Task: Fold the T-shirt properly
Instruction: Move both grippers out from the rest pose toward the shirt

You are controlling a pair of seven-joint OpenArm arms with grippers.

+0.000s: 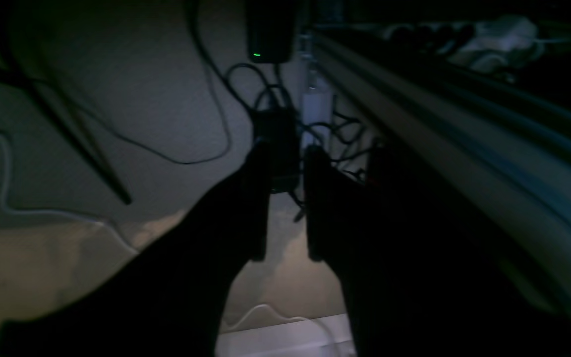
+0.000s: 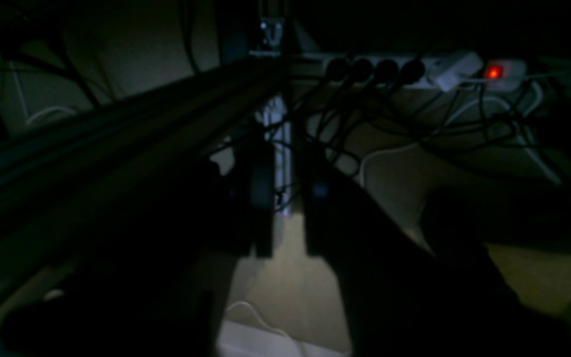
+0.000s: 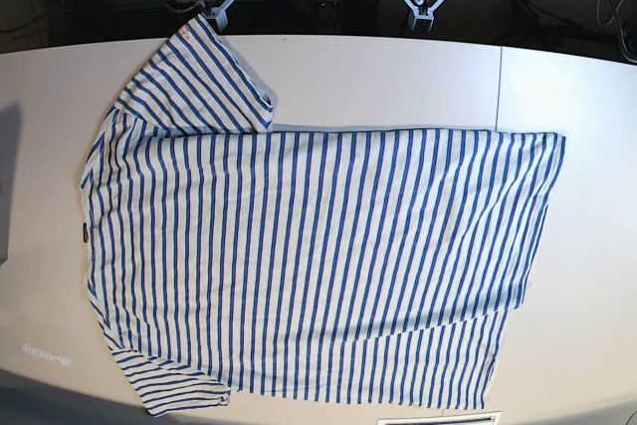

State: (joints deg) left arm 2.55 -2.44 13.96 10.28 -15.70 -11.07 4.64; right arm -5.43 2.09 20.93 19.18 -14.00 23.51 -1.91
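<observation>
Item: white blue-striped soft fabric T-shirt (image 3: 309, 256), flat, long axis crosswise, ahead of my left gripper (image 1: 285, 218) and right gripper (image 2: 280, 218); both slightly parted, empty; the right nearer.

A soft, matt cotton-like white T-shirt with narrow blue stripes (image 3: 309, 256) lies lightly creased across a smooth, matt white desk (image 3: 398, 77); a grooved, dull metal rail (image 1: 444, 129) runs below the desk's far edge.
</observation>
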